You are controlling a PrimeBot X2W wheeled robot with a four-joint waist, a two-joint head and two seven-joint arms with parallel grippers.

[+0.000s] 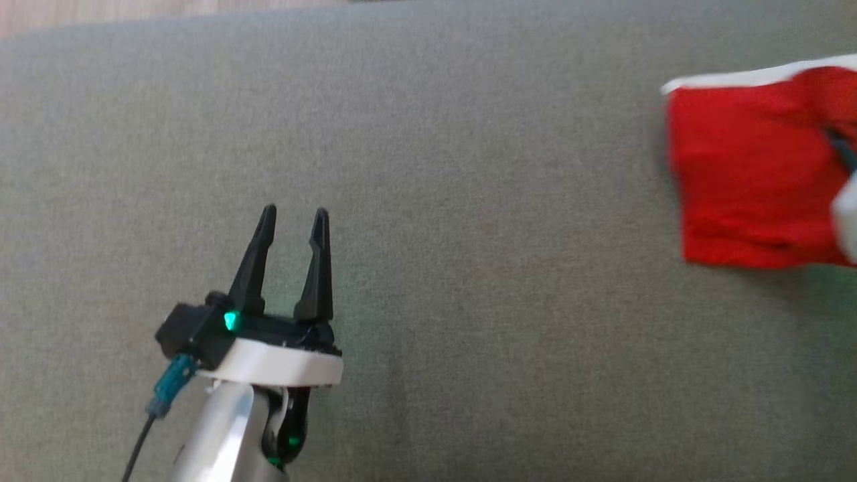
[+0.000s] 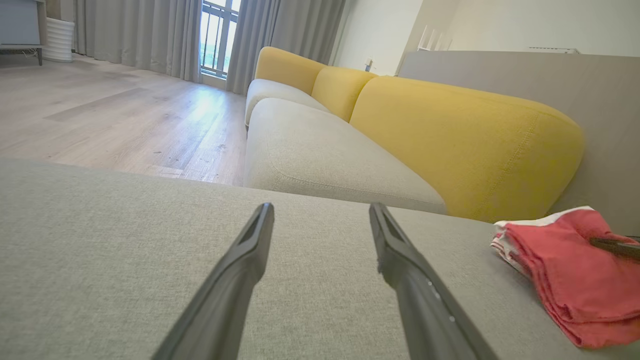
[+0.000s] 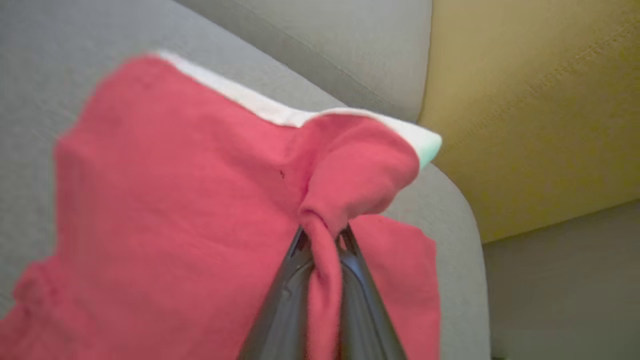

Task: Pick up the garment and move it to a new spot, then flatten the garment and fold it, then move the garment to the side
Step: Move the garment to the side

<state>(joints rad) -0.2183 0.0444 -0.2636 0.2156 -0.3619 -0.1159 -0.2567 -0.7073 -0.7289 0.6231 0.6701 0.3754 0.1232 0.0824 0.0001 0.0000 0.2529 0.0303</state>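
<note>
The garment [image 1: 750,167] is red with a white edge and hangs folded from my right gripper over the grey cushion at the far right of the head view. In the right wrist view my right gripper [image 3: 322,235] is shut on a pinched fold of the garment [image 3: 175,200], whose right part is bunched up above the fingers. One dark finger of that gripper reaches onto the cloth at the frame's edge in the head view. My left gripper [image 1: 293,224] stands open and empty over bare cushion at the lower left, far from the garment [image 2: 575,270].
The grey cushion [image 1: 428,268] spreads across the head view, with wood floor [image 1: 100,13] past its far edge. In the left wrist view a sofa with yellow backrests [image 2: 465,145] stands beyond the cushion, and curtains and a window lie farther back.
</note>
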